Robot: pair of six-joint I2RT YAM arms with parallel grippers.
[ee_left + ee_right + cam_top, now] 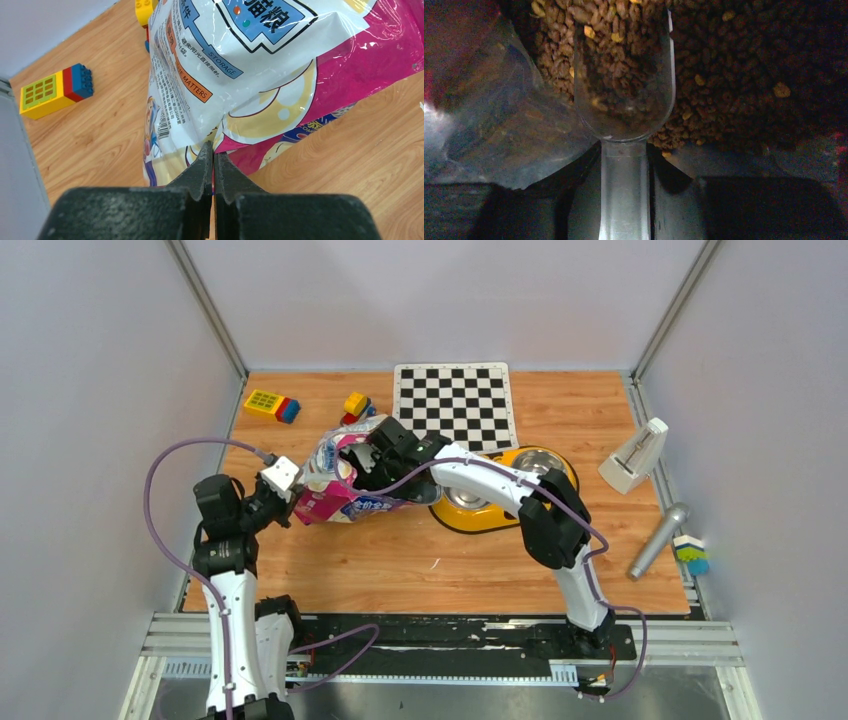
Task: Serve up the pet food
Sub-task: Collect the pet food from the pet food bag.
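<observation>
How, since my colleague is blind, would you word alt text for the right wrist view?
A clear plastic scoop, its handle clamped in the jaws of the right gripper, is pushed into brown kibble inside the dim, shiny-walled bag.

Top view looks steeply down on the whole table point(400, 570) from its 6 o'clock edge. Left wrist faces the bag point(280, 75) closely from its 9 o'clock; right wrist peers inside, against kibble point(734, 75). All share the bag.
</observation>
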